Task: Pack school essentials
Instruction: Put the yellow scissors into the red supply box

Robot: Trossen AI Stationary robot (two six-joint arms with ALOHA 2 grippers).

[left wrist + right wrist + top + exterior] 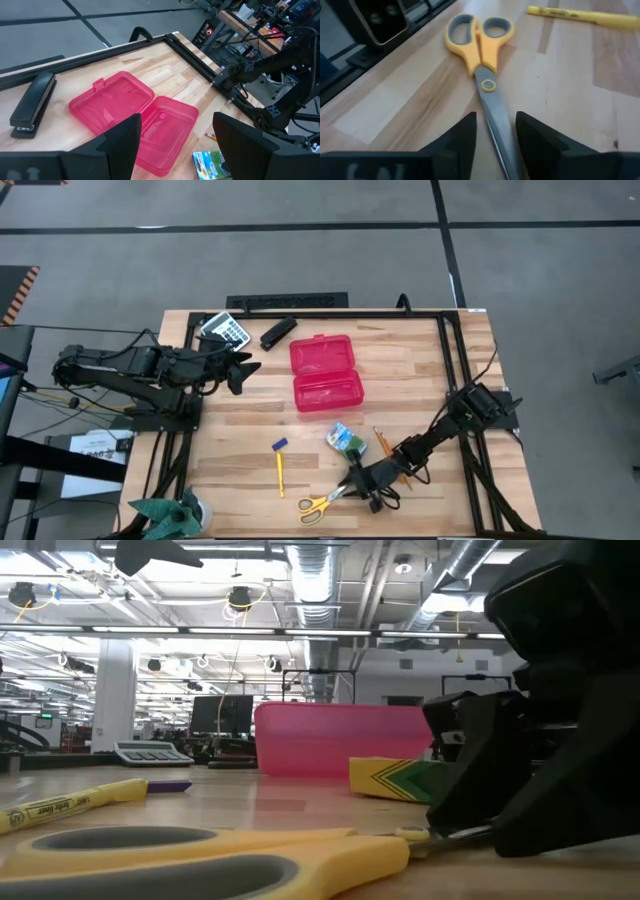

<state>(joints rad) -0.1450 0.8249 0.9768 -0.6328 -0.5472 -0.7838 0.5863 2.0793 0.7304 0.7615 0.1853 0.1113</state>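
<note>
Right hand (352, 486) low at table's (420, 380) near edge, fingers parted astride blades of yellow-handled scissors (481, 45), not yet clamped (right wrist view shows this; high view partly hides blades under arm). Yellow pen (280, 471), blue piece (279, 444), green-and-white packet (344, 438), orange pencil (382, 442) lie nearby. Left hand (245, 370) open, raised beside open pink case (131, 115); left wrist view shows case empty.

scissors (322, 503) right of pen (280, 470) (near)
</note>
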